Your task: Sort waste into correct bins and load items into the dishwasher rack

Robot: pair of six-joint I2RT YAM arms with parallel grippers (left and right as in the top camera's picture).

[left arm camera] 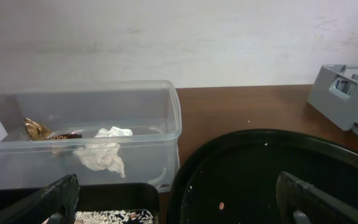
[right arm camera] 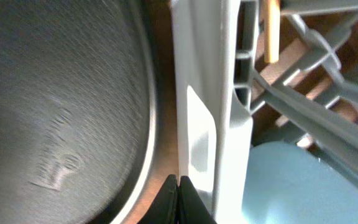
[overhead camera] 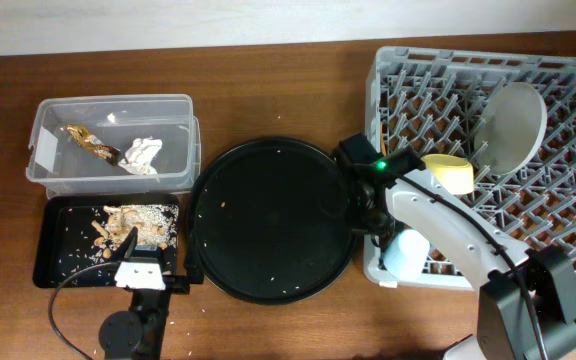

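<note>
The clear tub (overhead camera: 58, 150) holds the gold-brown wrapper (overhead camera: 96, 146) and the white tissue (overhead camera: 142, 155); both also show in the left wrist view, the wrapper (left arm camera: 37, 129) and the tissue (left arm camera: 104, 152). The shallow black tray (overhead camera: 53, 262) holds the food scraps (overhead camera: 128, 225). The grey rack (overhead camera: 568, 90) holds the pale plate (overhead camera: 513, 125), the yellow bowl (overhead camera: 450, 173) and the blue cup (overhead camera: 408, 252). My left gripper (overhead camera: 148, 265) (left arm camera: 182, 205) is open and empty at the black tray's near edge. My right gripper (overhead camera: 370, 225) (right arm camera: 179, 186) is shut and empty, between the round tray and the rack's left wall (right arm camera: 204, 124). The pink cup is out of view.
The big round black tray (overhead camera: 268, 215) lies mid-table with a few crumbs on it, and its rim fills the right of the left wrist view (left arm camera: 266, 168). A wooden stick end (right arm camera: 271, 34) shows inside the rack. The blue cup (right arm camera: 291, 183) sits right behind the rack wall.
</note>
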